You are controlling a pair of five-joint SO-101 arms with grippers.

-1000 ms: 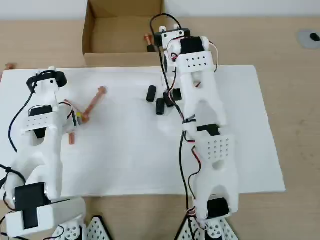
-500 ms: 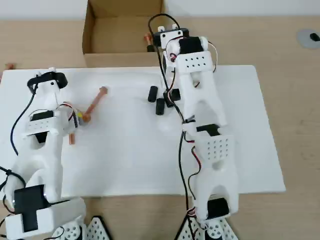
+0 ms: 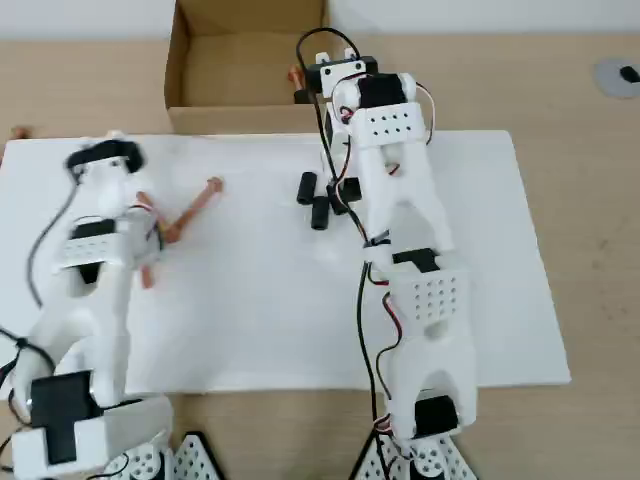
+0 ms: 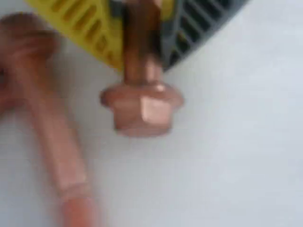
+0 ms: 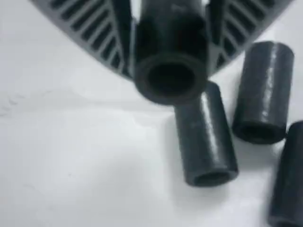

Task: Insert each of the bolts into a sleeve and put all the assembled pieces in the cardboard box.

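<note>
While left end effector [image 4: 142, 26] clamps bolt [image 4: 141, 106], second bolt [image 4: 49, 137] beside, right end effector [image 5: 171, 28] grips sleeve [image 5: 170, 71], loose sleeves [image 5: 206, 142] alongside.

White arm shells [image 3: 420, 300], black servos [image 3: 60, 400], black cables [image 3: 363, 300]

— How many sleeves?
— Five: one held sleeve [image 5: 170, 71], three loose sleeves [image 5: 206, 137] (one partly cut off), one on a bolt in the box.
— Bolts?
— Two seen close up: a held bolt [image 4: 141, 94] and a loose bolt [image 4: 52, 132].
— Boxes?
— One cardboard box [image 3: 240, 119].

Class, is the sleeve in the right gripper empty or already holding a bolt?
Empty: the sleeve shows a dark, hollow open end in the right wrist view.
</note>
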